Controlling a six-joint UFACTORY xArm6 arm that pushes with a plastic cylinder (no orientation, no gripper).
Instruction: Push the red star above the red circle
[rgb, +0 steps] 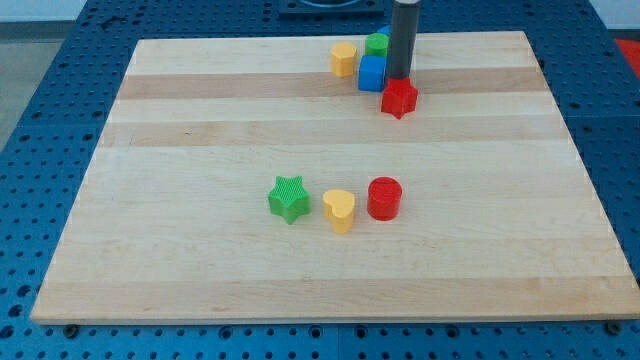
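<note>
Circle: red circle (384, 198) sits nearest, toward the view's bottom, beside yellow heart (339, 211) and green star (289, 198).
Star: red star (399, 98) lies well above it on the bench (200, 120).
End effector: my tip (400, 79), a bare rod with nothing to clasp, touches the star's far edge.
Writing: none legible.

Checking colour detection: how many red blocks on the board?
2. The red star block sits near the view's top, just below my tip. The red cylinder block is mid-board, right of the yellow heart block. The rod could hide more.
</note>
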